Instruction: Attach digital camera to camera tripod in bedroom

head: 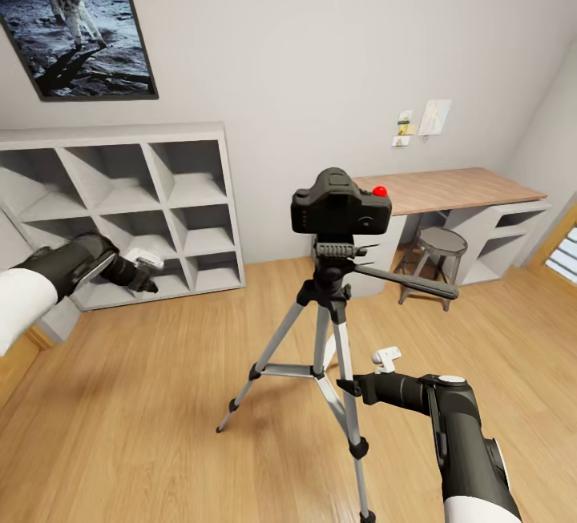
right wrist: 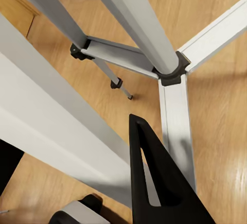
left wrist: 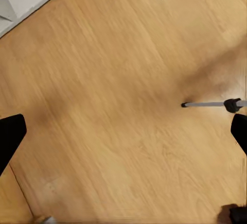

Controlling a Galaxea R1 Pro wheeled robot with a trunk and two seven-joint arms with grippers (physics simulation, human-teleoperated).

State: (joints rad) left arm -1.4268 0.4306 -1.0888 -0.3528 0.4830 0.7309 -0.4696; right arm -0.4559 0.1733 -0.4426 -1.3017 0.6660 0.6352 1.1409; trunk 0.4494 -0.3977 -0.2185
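Note:
The black digital camera, with a red dot on top, sits upright on the head of the camera tripod in the middle of the bedroom floor. The tripod's long pan handle points right. My right gripper is low beside the silver legs and stands open. In the right wrist view one leg passes between its fingers; I cannot tell whether they touch it. My left gripper hangs open and empty far left, by the shelving. The left wrist view looks down at a tripod foot.
White cube shelving stands at the left of the back wall under an astronaut picture. A wood-topped desk and a round stool stand at the back right. Light wood floor spreads around the tripod.

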